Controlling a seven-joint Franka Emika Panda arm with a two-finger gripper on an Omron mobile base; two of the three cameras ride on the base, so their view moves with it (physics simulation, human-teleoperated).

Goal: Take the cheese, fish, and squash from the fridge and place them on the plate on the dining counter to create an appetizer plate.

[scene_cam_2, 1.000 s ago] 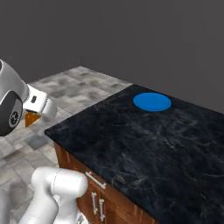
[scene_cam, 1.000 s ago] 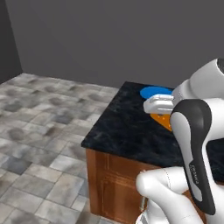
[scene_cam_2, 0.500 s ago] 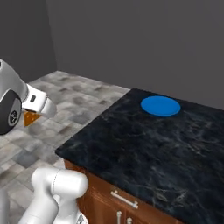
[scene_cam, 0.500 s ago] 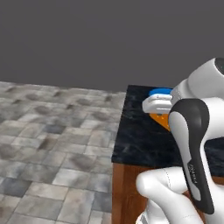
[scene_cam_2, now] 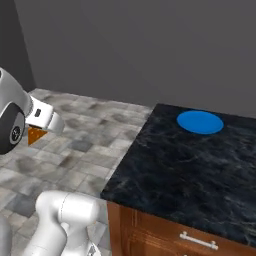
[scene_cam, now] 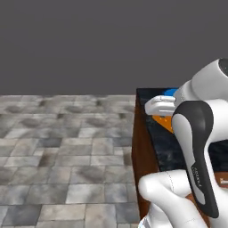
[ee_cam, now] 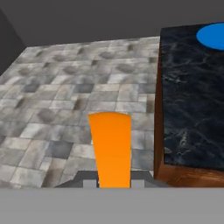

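Behind the arm, left and right, looking forward and down across the tabletop [scene_cam_2: 170,170] and tiled floor [scene_cam: 62,147]. From the hand, close, angled down over floor and tabletop corner. Shared by all: blue plate [scene_cam_2: 200,122].

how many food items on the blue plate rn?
0. The flat round blue plate on the black marble dining counter is bare. The orange cheese wedge is in the gripper, over the tiled floor beside the counter.
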